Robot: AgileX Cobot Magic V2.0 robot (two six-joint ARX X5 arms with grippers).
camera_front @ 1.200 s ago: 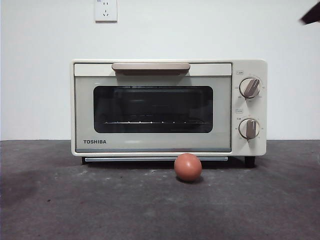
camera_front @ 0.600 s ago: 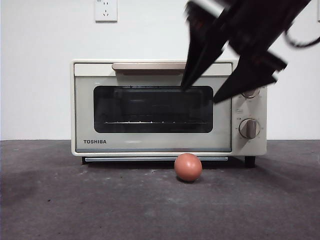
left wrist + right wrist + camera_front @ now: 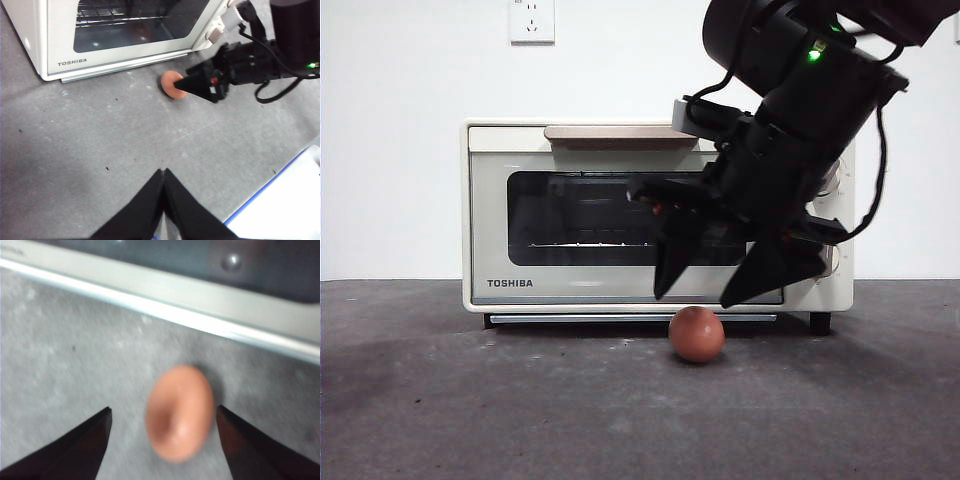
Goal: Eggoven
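A small reddish-brown egg [image 3: 696,334] lies on the dark grey tabletop just in front of the cream TOSHIBA toaster oven [image 3: 620,290], whose dark glass door is closed. My right gripper [image 3: 700,297] hangs open directly above the egg, one jaw to each side of it. In the right wrist view the egg [image 3: 179,411] sits between the spread jaws of the right gripper [image 3: 162,416], untouched. My left gripper [image 3: 163,171] is shut and empty, well back from the oven [image 3: 60,45] and the egg [image 3: 171,84].
A wall socket [image 3: 531,20] is on the white wall behind the oven. A white sheet with a blue edge [image 3: 280,205] lies on the table near the left gripper. Two knobs are partly hidden by the right arm.
The right arm has come in from the upper right and dropped low, its open jaws now straddling the egg. The egg and oven have not moved.
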